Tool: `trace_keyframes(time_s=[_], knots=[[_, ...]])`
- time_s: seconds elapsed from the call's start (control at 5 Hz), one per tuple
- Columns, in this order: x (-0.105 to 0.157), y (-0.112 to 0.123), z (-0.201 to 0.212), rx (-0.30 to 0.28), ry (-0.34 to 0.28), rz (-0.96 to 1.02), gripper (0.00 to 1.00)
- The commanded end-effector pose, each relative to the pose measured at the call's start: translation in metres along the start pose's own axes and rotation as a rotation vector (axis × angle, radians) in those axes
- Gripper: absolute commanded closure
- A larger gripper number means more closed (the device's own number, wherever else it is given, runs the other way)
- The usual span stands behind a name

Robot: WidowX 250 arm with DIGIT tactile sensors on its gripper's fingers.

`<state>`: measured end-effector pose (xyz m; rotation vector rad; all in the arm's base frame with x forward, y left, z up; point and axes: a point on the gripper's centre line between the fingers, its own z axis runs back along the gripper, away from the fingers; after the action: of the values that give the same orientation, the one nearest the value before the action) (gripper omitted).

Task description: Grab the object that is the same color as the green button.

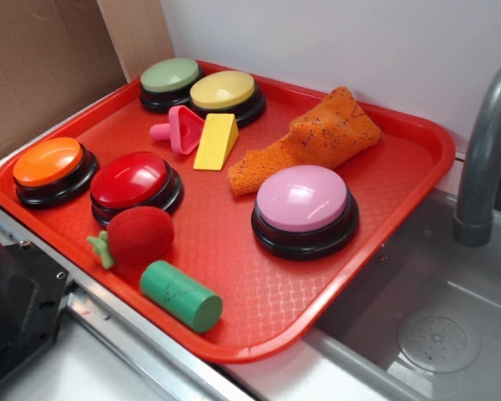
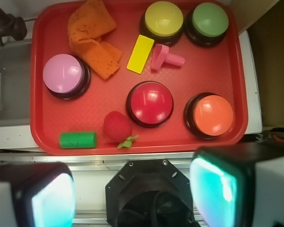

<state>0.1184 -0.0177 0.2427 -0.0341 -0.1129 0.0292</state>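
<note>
The green cylinder block [image 1: 180, 295] lies on its side at the near edge of the red tray [image 1: 401, 200], beside the red plush strawberry [image 1: 139, 235]. From the wrist view the block [image 2: 77, 140] shows at the tray's lower left. The green button [image 1: 169, 78] stands in the tray's far corner next to the yellow button [image 1: 224, 92]; in the wrist view the green button [image 2: 209, 21] is at upper right. My gripper [image 2: 132, 194] hangs high above, off the tray's near side, open, with nothing between its fingers [image 2: 213, 189]. It does not show in the exterior view.
On the tray also stand orange [image 1: 48, 164], red [image 1: 132, 181] and pink [image 1: 303, 200] buttons, a yellow wedge [image 1: 217, 142], a pink screw-like toy [image 1: 178, 129] and an orange cloth [image 1: 317, 138]. A grey faucet [image 1: 484, 159] and sink [image 1: 434, 334] lie to the right.
</note>
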Motion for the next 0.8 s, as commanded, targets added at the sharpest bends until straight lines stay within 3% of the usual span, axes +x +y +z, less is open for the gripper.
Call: trace_keyframes(time_s=[0.0,0.2,0.4,0.6], knots=[[0.0,0.0,0.0,0.0,0.0,0.0,0.0],[0.004,-0.012,-0.015,0.019,0.02,-0.223,0.0],[0.017,-0.03,-0.059,-0.042,0.058,-0.467,0.0],[0.018,-0.052,-0.088,-0.14,0.023,-0.711,0.0]])
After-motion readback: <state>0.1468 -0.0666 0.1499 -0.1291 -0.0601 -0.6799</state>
